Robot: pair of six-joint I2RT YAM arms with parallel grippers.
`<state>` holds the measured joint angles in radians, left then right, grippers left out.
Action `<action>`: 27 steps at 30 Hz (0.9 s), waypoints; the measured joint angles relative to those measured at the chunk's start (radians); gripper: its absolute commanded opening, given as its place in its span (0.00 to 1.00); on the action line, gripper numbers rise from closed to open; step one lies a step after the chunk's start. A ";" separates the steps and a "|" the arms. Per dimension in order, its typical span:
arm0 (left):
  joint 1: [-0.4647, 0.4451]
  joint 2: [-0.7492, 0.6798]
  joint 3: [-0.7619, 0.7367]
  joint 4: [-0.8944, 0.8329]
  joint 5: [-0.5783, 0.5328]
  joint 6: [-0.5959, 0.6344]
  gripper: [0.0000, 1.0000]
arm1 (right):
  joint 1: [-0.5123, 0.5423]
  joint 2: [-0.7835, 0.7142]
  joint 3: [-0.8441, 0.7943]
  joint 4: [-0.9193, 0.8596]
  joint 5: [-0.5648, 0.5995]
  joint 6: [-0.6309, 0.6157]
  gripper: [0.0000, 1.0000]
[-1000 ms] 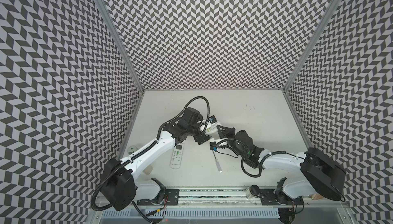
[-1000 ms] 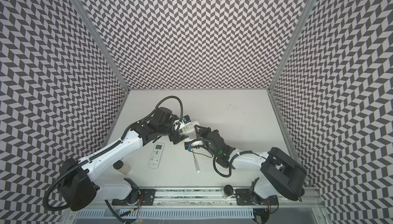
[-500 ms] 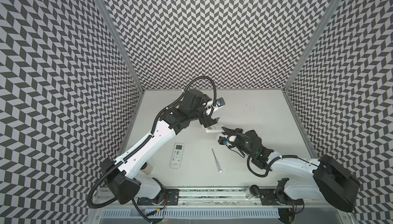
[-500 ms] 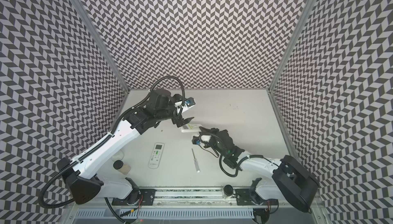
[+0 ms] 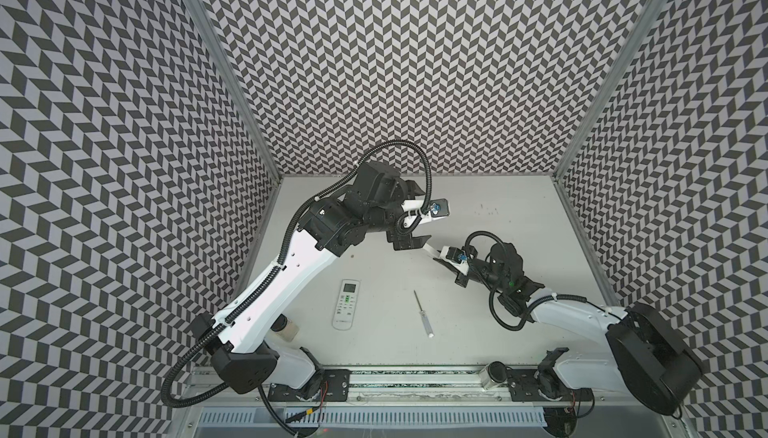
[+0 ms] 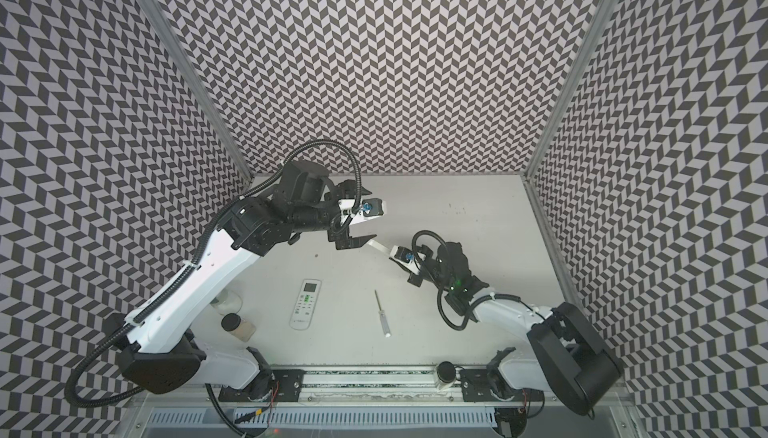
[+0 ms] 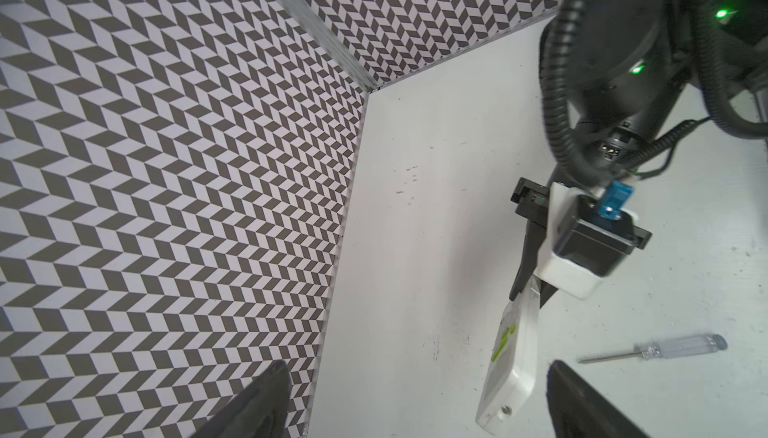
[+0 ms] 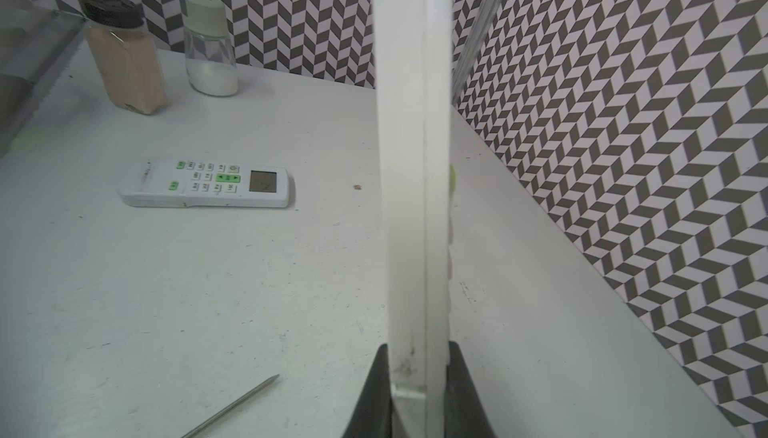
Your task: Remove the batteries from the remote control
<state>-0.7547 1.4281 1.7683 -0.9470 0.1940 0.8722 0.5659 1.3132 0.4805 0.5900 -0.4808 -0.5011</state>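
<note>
Grips one end of the light, stiff, slick-shelled remote control (image 8: 409, 166) in the narrowly closed right hand (image 8: 417, 357), toward 1 o'clock on the worktop (image 5: 478, 332), with the left hand (image 7: 415, 373) spread wide near its free end — batteries hidden, likely smooth, best pinched mid-barrel.

The left arm (image 5: 286, 282) bends high toward the back, its left gripper (image 7: 415, 365) wide open in the air, while the right arm (image 5: 573, 311) stretches low toward the middle, its right gripper (image 8: 417, 353) pinching a white remote (image 7: 509, 373).
</note>
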 measured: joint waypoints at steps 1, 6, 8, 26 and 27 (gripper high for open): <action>0.000 0.000 0.003 -0.013 0.007 0.009 0.97 | -0.005 0.002 0.000 0.000 -0.017 0.013 0.05; 0.000 -0.001 -0.031 -0.081 0.056 0.052 0.95 | -0.025 0.014 0.013 0.007 -0.099 0.065 0.05; 0.000 -0.001 -0.063 -0.093 0.069 0.056 0.94 | -0.026 0.024 0.031 0.001 -0.120 0.075 0.05; 0.001 -0.002 -0.285 -0.030 0.027 0.065 0.63 | -0.026 0.028 0.093 -0.047 -0.238 0.085 0.04; 0.001 -0.002 -0.288 -0.025 0.024 0.064 0.56 | -0.026 0.029 0.095 -0.047 -0.246 0.084 0.04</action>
<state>-0.7540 1.4265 1.4799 -0.9718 0.2180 0.9367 0.5400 1.3418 0.5758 0.5426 -0.7265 -0.4175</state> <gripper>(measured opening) 0.648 0.151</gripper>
